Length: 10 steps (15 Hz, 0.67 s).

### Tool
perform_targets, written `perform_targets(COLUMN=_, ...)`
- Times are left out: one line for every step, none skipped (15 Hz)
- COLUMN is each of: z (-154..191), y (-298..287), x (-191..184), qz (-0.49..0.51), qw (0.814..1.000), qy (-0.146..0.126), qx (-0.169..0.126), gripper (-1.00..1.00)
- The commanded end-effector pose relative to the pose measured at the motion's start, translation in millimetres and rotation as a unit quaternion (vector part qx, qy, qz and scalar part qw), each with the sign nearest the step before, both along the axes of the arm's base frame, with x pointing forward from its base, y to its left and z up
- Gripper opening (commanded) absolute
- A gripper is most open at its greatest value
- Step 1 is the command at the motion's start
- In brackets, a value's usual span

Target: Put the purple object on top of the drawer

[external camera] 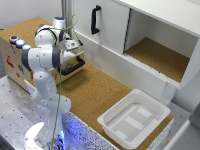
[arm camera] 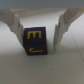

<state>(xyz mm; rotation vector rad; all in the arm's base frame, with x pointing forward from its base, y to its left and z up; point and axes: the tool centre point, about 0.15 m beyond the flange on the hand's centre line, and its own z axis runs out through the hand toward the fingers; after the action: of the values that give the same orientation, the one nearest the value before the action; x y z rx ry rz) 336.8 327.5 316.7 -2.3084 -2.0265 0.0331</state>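
In the wrist view a purple cube [arm camera: 35,42] with yellow letters rests on a pale surface. It lies between the two pale fingers [arm camera: 62,30] of my gripper [arm camera: 40,31], which is open; a gap shows beside the cube. In the exterior view the gripper [external camera: 76,45] hangs over the edge of the small light-wood cabinet [external camera: 14,56], just above the drawer [external camera: 75,62] with its black bar handle. The arm hides the purple object in that view. The cabinet's cork-brown top [external camera: 27,27] lies behind the arm.
A big white cupboard [external camera: 112,22] with a black vertical handle and an open compartment [external camera: 160,55] runs along the back. A white bin [external camera: 134,119] sits on the cork counter [external camera: 92,92] at the exterior view's right. Coloured buttons [external camera: 16,40] sit on the cabinet's corner.
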Motion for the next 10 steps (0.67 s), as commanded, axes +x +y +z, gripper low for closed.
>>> perform_targets(z=6.5, y=-15.4, x=-7.6, qz=-0.014, qw=1.0, qy=-0.025, qx=-0.009, gripper=-1.0)
perform_targets(z=12.1, y=-16.8, x=-7.8, qz=-0.021, qw=0.999, qy=-0.029, qx=-0.009, gripper=-1.0)
perform_targets(z=19.5, y=-16.7, x=-7.6, qz=-0.031, qw=0.999, qy=-0.037, qx=-0.013, gripper=-1.0)
perform_targets(z=27.5, y=-15.2, x=-8.2, qz=-0.033, qw=0.998, qy=-0.04, qx=-0.018, gripper=-1.0)
perform_targets(z=35.6, y=-13.2, x=-6.9, qz=-0.04, qw=0.998, qy=-0.043, qx=-0.02, gripper=-1.0)
perform_targets(z=43.6, y=-10.2, x=-6.3, qz=-0.04, qw=0.998, qy=-0.044, qx=-0.018, gripper=-1.0)
perform_targets(z=51.3, y=-4.8, x=-3.8, qz=-0.046, qw=0.998, qy=-0.045, qx=-0.021, gripper=-1.0)
perform_targets(z=60.6, y=2.9, x=-0.8, qz=-0.046, qw=0.998, qy=-0.043, qx=-0.019, gripper=-1.0)
perform_targets(z=69.1, y=11.9, x=2.6, qz=-0.048, qw=0.998, qy=-0.046, qx=-0.017, gripper=-1.0)
perform_targets(z=76.4, y=21.1, x=7.0, qz=-0.053, qw=0.997, qy=-0.047, qx=-0.014, gripper=-1.0)
